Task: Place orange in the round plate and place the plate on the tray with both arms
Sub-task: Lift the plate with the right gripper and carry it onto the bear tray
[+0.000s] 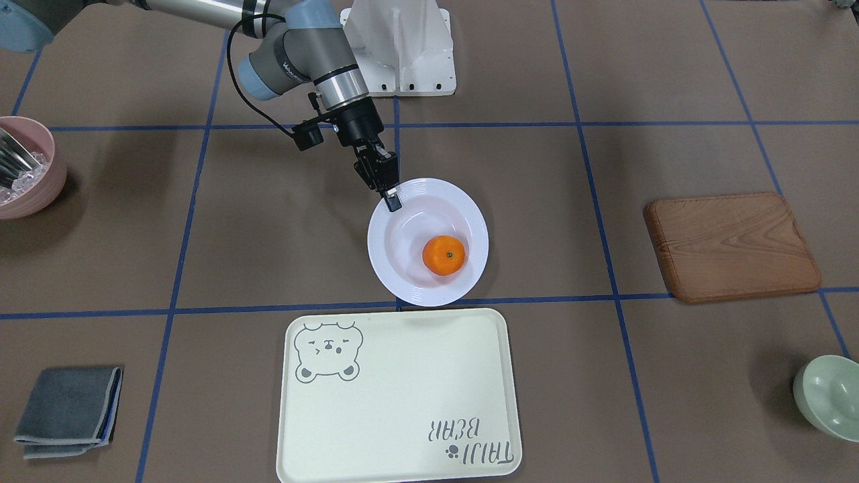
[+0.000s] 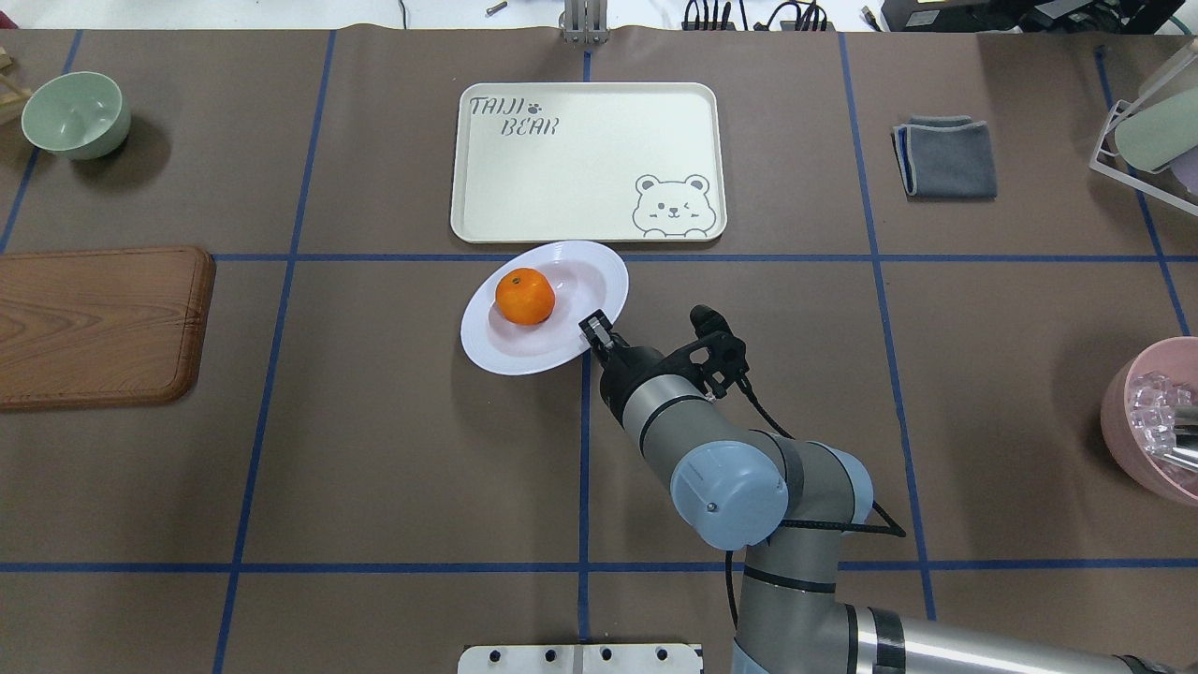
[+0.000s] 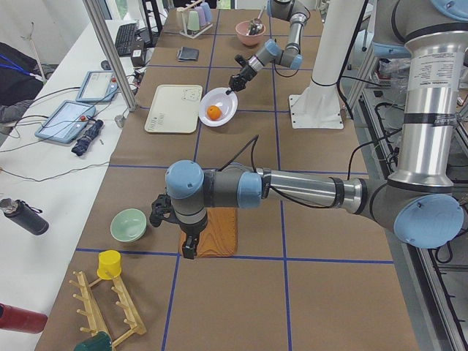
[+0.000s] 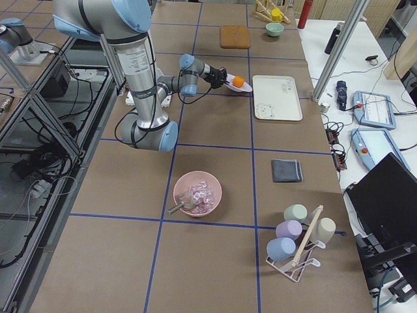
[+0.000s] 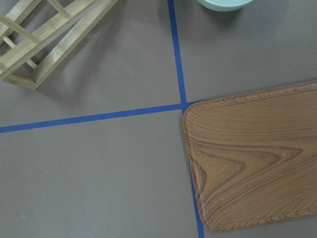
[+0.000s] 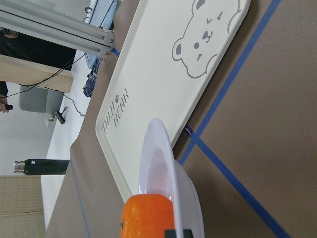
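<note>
The large cream rectangular plastic tray (image 2: 599, 159) with rounded corners bears grey lettering "TAIJI BEAR" on two lines in one corner, a small paw print after "TAIJI", while the faint print on the right arm (image 1: 295, 64) is too small to read.

Tray (image 2: 580, 178) top is bare, w/ just a thin strip of table btw it and the plate (image 2: 524, 360). R gripper (image 2: 595, 329) pinches the plate's robot-side rim, so that side's blocked. Board (image 2: 94, 323) sits far left and cloth (image 2: 945, 156) far right, both well apart.
</note>
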